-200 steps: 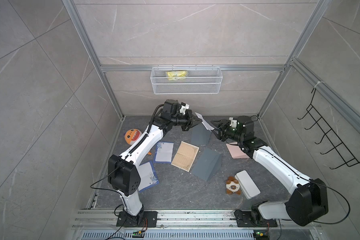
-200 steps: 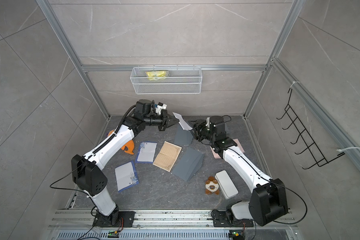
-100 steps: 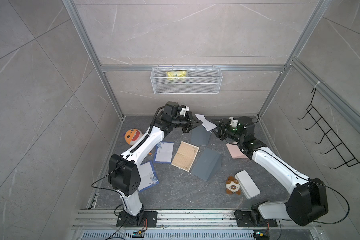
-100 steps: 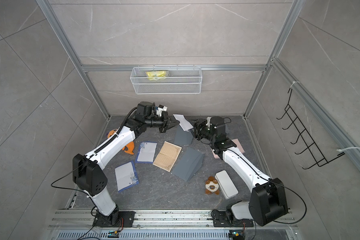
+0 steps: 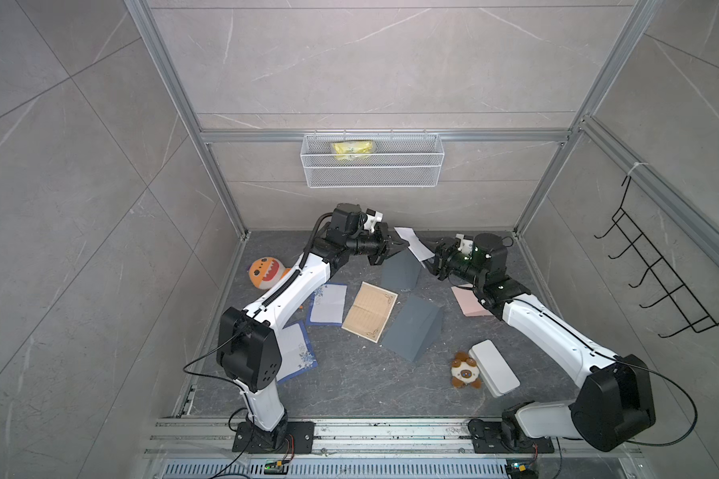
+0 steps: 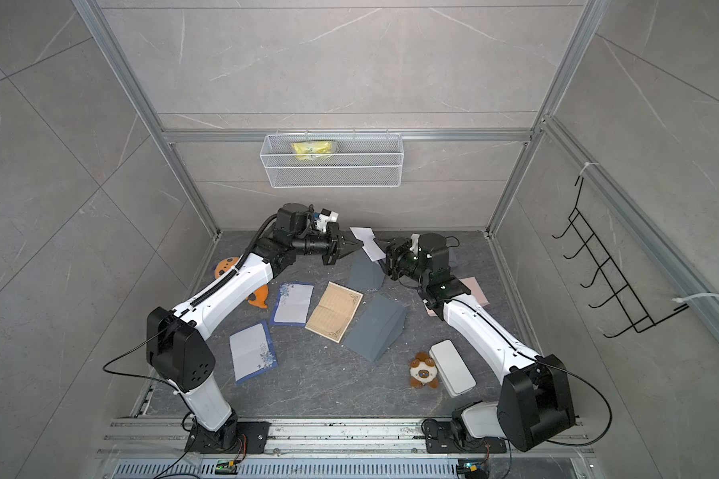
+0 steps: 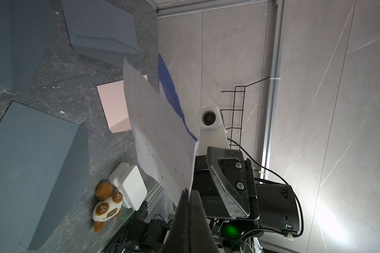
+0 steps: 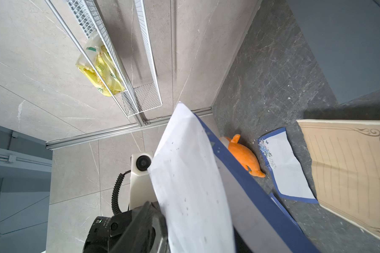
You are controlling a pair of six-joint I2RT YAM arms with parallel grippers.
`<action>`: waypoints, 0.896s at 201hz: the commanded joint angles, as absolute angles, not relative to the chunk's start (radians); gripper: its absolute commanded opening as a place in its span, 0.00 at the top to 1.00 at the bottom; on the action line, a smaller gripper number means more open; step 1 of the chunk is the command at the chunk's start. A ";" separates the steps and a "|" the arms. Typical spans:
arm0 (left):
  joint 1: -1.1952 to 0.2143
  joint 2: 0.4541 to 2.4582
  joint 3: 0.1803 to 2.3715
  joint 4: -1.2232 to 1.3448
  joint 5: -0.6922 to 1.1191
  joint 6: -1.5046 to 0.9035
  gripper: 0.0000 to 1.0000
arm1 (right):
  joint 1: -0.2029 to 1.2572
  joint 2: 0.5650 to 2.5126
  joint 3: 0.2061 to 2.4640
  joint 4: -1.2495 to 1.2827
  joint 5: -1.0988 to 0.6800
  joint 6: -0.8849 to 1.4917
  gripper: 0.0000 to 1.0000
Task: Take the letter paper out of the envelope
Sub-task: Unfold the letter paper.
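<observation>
Toward 12 o'clock of the counter [image 5: 349, 385], beyond the tan sheet [image 5: 369, 312], the left tool [image 7: 188, 197] is clamped shut on a corner of the white letter paper, which hangs in the air. A blue border [image 7: 171, 92] shows along its edge. At its 3 o'clock end sits the right tool [image 5: 435, 260]; I cannot tell its grip.

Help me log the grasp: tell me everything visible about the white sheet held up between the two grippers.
The white sheet looks like thin paper, plain white with tiny dark specks; a blue-edged layer lies against one face. It hangs tilted in the air above the back of the tabletop, slightly bowed. The left gripper is shut on one corner. The right gripper is at its opposite end; whether it grips is unclear.
</observation>
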State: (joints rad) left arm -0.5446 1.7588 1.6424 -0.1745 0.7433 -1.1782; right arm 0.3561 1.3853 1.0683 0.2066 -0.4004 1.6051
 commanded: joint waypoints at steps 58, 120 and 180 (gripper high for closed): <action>-0.572 1.764 1.646 -0.118 0.756 -1.198 1.00 | 0.370 1.369 1.072 0.249 -0.388 1.617 0.66; -0.583 1.769 1.643 -0.115 0.748 -1.195 1.00 | 0.375 1.360 1.074 0.210 -0.374 1.598 0.81; -0.576 1.754 1.705 -0.255 0.719 -1.077 0.46 | 0.375 1.312 1.201 -0.125 -0.325 1.343 1.00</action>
State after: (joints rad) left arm -0.5854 1.7710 1.6455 -0.1730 0.7345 -1.1706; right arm 0.3717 1.3502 1.1027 0.0650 -0.3534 1.5116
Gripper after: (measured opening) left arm 0.391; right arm 0.047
